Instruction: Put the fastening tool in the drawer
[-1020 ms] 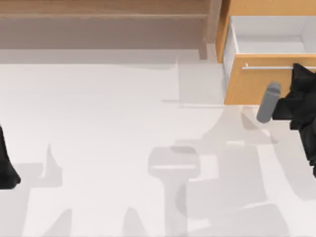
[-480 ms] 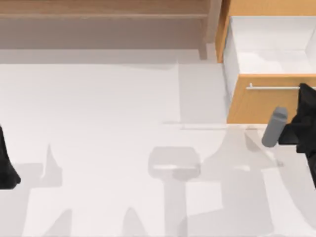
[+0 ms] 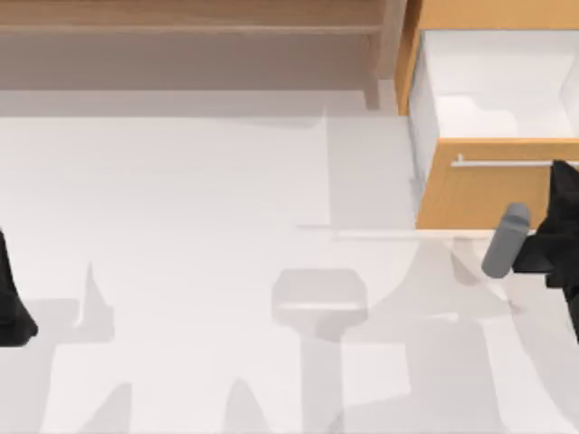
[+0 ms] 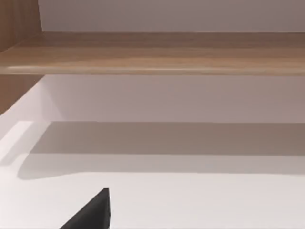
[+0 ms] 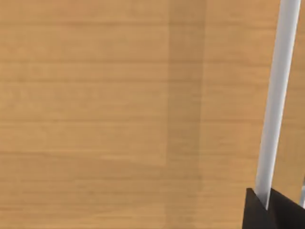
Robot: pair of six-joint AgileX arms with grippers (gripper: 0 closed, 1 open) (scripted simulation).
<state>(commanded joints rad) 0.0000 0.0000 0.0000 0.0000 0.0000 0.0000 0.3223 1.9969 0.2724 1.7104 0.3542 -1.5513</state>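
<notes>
table [image 3: 199,226], white and matte, is seen from above, crossed by soft grey shadows; a long brown wooden shelf [image 3: 190,18] runs along its far edge, and the same shelf [image 4: 152,52] is seen from the left wrist against a pale wall.

drawer [image 3: 484,194] is placed at the table's far right: light orange-brown wooden front, thin silver bar handle [image 3: 502,164], white inside [image 3: 498,86] exposed to the overhead camera. from the right wrist the wooden front [image 5: 119,114] is seen close up, with the handle [image 5: 276,100] crossing it.

changes recorded: compared with a second ago the drawer front is drawn farther out toward the near side of the table, with more of the white inside uncovered; over the last half second the shift is slight. the right claw and the grey cylinder beside it are displaced the same way.

right claw [image 3: 554,237] is held at the table's right edge, just in front of the drawer front and below the handle; a dark finger [image 5: 267,212] is seen at the handle's end. whether it is wide, narrow or clamped on the bar cannot be told. a grey cylinder [image 3: 505,240] juts from the arm, tilted.

left claw [image 3: 11,303] is parked at the table's left edge; its state cannot be told either.

fastening tool: not located.
</notes>
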